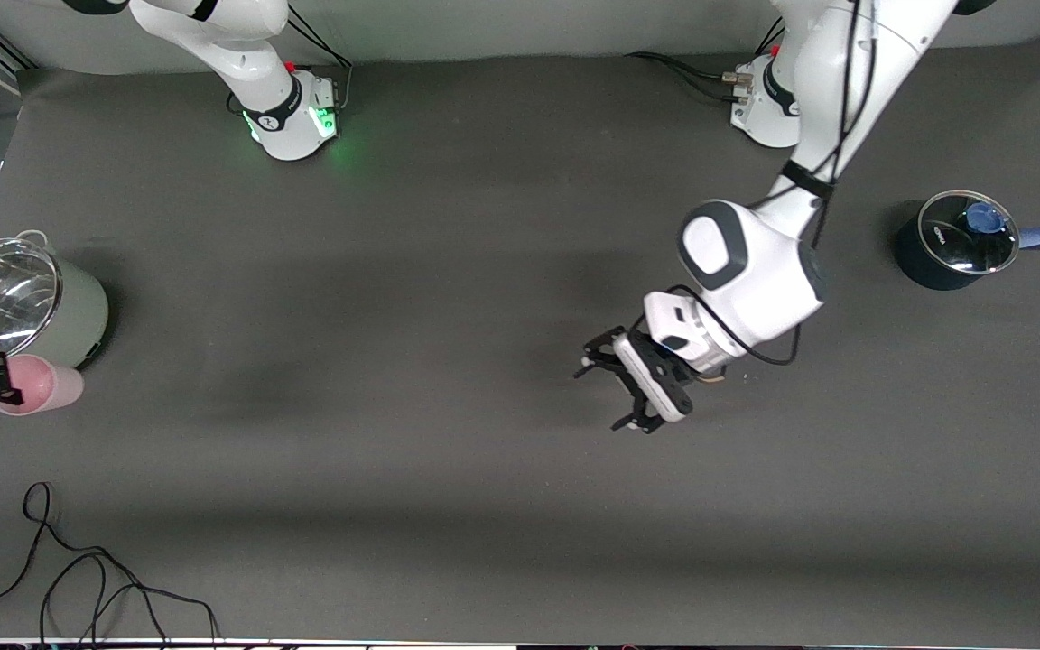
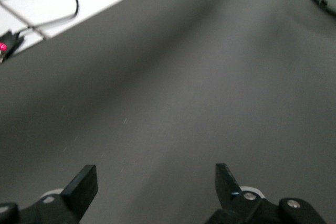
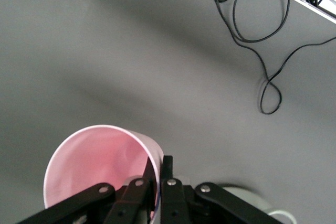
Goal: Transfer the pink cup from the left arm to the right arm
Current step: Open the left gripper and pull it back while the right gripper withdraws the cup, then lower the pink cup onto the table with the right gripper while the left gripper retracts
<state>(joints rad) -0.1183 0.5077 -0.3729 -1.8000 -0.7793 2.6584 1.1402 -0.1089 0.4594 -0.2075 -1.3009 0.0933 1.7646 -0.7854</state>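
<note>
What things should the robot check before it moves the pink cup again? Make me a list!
1. Right gripper shut on the pink cup's rim: ok.
2. Left gripper open and empty over the bare mat: ok.
3. Cup clear of the pale pot with the glass lid: cannot tell, they look very close.
4. Loose black cable away from the cup: ok.
5. Cup lifted off the table: cannot tell.

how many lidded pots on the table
2: a pale green pot at the right arm's end, beside the pink cup, and a dark pot at the left arm's end. None seem hidden.
</note>
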